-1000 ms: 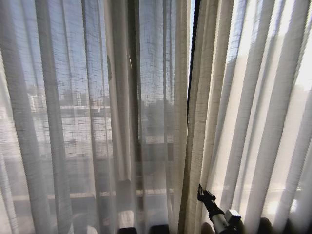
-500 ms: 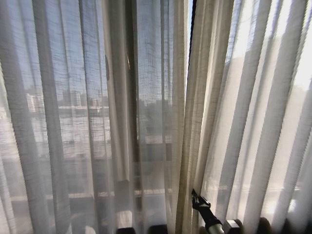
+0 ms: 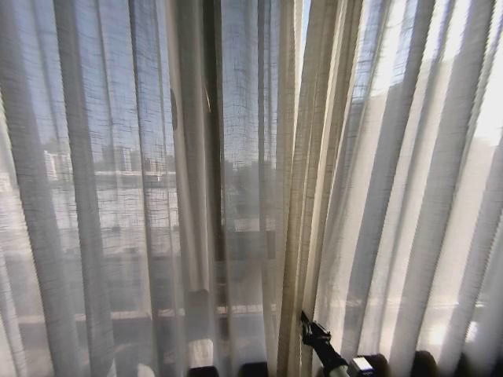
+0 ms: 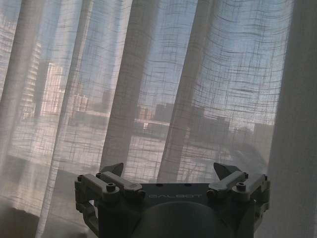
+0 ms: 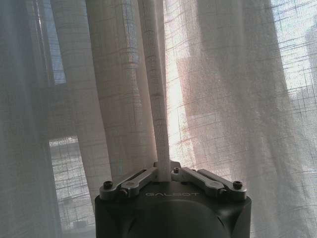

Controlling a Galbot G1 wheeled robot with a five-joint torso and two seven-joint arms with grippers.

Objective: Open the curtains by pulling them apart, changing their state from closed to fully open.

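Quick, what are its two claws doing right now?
Left gripper: open, holding nothing, facing the curtains.
Right gripper: shut on a curtain edge.

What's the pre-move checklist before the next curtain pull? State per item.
1. Right gripper shut on the right curtain's hem: ok.
2. Left gripper open, holding nothing, facing the left curtain: ok.
3. Curtains parted: not ok; the edges meet at the middle in the head view.
4. Right gripper low beside that middle seam: ok.
5. Fabric snagged higher up on the rail: cannot tell.
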